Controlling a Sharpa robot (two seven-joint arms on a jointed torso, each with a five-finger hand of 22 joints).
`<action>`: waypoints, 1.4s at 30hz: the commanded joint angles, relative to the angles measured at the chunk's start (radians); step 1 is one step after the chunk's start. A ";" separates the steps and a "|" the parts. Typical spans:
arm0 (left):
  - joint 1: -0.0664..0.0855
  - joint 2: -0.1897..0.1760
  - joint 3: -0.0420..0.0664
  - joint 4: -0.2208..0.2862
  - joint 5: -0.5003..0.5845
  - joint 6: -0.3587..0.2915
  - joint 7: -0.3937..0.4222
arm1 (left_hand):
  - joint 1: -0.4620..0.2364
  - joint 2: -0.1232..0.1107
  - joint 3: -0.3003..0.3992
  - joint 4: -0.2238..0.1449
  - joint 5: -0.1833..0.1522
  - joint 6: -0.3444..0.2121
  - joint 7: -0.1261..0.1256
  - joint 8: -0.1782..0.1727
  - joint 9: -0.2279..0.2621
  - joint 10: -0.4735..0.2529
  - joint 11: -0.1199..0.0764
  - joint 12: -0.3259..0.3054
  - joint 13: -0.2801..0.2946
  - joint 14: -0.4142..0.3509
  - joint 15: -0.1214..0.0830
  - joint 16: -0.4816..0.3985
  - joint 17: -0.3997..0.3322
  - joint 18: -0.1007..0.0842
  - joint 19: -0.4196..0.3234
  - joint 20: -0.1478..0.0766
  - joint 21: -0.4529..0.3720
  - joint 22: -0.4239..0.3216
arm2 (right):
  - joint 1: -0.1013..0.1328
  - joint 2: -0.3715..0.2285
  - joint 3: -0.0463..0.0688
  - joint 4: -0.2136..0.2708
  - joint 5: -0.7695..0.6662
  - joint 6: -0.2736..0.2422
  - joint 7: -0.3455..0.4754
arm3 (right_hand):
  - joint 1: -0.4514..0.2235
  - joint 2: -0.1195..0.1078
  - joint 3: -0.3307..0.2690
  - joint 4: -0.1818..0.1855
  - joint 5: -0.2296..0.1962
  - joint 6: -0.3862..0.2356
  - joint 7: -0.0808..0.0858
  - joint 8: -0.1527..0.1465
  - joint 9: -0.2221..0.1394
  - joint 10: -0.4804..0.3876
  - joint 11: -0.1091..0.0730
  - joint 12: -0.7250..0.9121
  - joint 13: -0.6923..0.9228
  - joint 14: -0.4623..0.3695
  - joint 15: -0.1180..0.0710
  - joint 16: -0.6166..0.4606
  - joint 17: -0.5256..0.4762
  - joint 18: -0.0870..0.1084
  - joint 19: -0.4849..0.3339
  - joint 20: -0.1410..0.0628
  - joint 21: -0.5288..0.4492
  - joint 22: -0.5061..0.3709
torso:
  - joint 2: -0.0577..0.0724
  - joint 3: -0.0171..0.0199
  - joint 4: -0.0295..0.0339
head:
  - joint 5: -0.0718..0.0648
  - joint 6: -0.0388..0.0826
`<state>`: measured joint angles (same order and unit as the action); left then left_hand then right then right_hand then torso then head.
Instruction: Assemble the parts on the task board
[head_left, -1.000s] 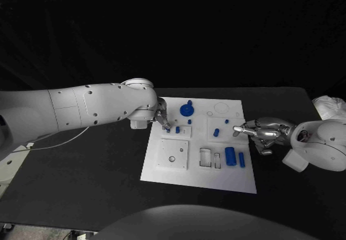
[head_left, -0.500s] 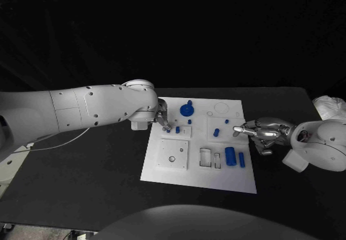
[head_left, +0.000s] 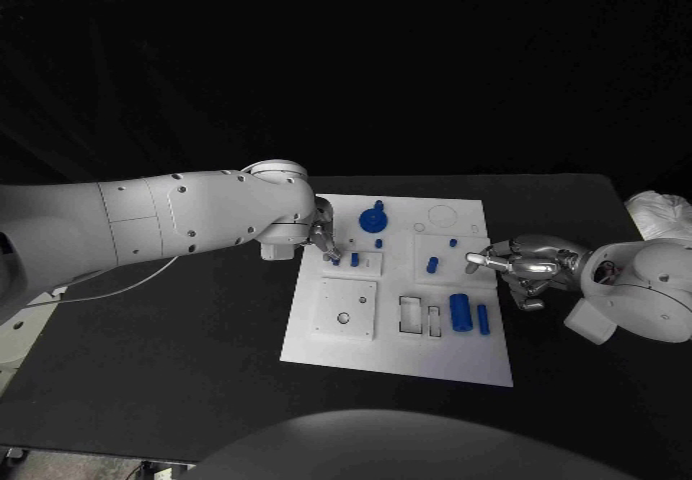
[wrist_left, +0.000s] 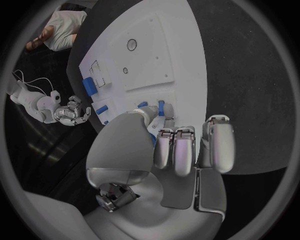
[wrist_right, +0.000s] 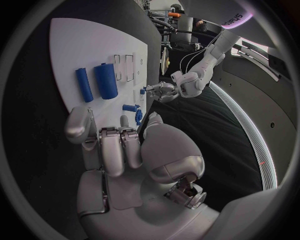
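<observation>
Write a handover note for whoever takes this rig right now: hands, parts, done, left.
Left hand: over the task board at its left edge, fingertips on a small blue peg; whether it grips it is unclear.
Right hand: at the board's right edge, fingers curled, holding nothing visible.
Standing in the board: blue knob, small pegs.
Left: large blue cylinder and slim one lie loose.

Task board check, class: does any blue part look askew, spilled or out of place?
Nothing stands out. The task board lies flat on the black table, and the blue parts, such as the large cylinder, all sit on it; none has spilled off.
</observation>
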<state>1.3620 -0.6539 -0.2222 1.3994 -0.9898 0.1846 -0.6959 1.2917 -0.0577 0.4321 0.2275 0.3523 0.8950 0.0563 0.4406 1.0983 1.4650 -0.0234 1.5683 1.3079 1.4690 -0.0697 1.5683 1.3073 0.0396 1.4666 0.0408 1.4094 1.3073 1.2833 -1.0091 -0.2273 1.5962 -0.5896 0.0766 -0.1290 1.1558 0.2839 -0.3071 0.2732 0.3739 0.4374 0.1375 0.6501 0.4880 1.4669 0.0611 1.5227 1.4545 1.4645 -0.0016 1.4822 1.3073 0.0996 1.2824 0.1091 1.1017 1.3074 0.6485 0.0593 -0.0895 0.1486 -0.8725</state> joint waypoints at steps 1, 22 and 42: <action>-0.002 0.001 -0.001 0.003 -0.030 -0.017 0.007 | 0.002 0.009 0.009 -0.001 0.004 0.007 -0.017 0.001 0.000 0.106 -0.005 0.002 0.263 0.102 -0.005 0.002 0.263 -0.001 0.023 -0.003 -0.004 0.213 | -0.001 0.001 0.000 0.000 -0.002 0.018 0.005 | 0.010 -0.002 0.005 0.002 0.005 0.001 -0.001 -0.001 -0.001 0.011 -0.009 -0.004 0.048 0.022 0.000 -0.005 0.169 0.003 -0.004 0.001 -0.002 0.127 | 0.000 0.0002 0.0002 | 0.001 0.000; -0.014 0.004 -0.004 0.018 -0.023 -0.003 0.021 | 0.002 0.005 0.015 -0.009 -0.008 0.004 -0.016 0.000 -0.001 0.106 -0.004 0.002 0.263 0.102 -0.005 0.002 0.263 0.000 0.021 -0.003 -0.008 0.212 | -0.002 0.000 0.000 0.001 -0.002 0.019 0.004 | 0.010 -0.002 0.006 0.002 0.005 0.001 -0.001 -0.002 -0.001 0.011 -0.009 -0.004 0.048 0.022 0.000 -0.005 0.169 0.004 -0.005 0.001 -0.003 0.127 | 0.000 -0.0002 -0.0009 | 0.003 0.000; -0.019 -0.002 -0.004 0.024 -0.025 -0.012 0.025 | -0.097 0.011 -0.100 0.047 -0.185 -0.056 0.013 -0.076 -0.069 0.106 0.014 0.002 0.263 0.102 0.011 0.002 0.263 0.000 0.020 0.011 -0.012 0.211 | -0.003 -0.001 0.000 -0.001 -0.002 0.019 0.006 | 0.013 -0.001 0.008 0.000 0.007 0.000 -0.001 -0.002 -0.001 0.010 -0.009 -0.005 0.047 0.022 0.000 -0.005 0.168 0.004 -0.006 0.001 -0.005 0.127 | 0.000 -0.0003 -0.0005 | 0.001 0.000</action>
<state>1.3457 -0.6576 -0.2245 1.4212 -1.0185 0.1695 -0.6825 1.2017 -0.0453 0.3375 0.2719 0.1710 0.8413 0.0645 0.3711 1.0326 1.4651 -0.0163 1.5683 1.3076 1.4653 -0.0660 1.5683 1.3078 0.0394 1.4634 0.0449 1.4018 1.3073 1.2817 -1.0102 -0.2273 1.5950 -0.5896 0.0779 -0.1288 1.1594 0.2798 -0.3071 0.2732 0.3777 0.4374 0.1375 0.6501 0.4881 1.4688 0.0594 1.5219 1.4546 1.4649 -0.0012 1.4822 1.3078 0.0996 1.2824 0.1090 1.1017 1.3077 0.6486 0.0591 -0.0902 0.1492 -0.8725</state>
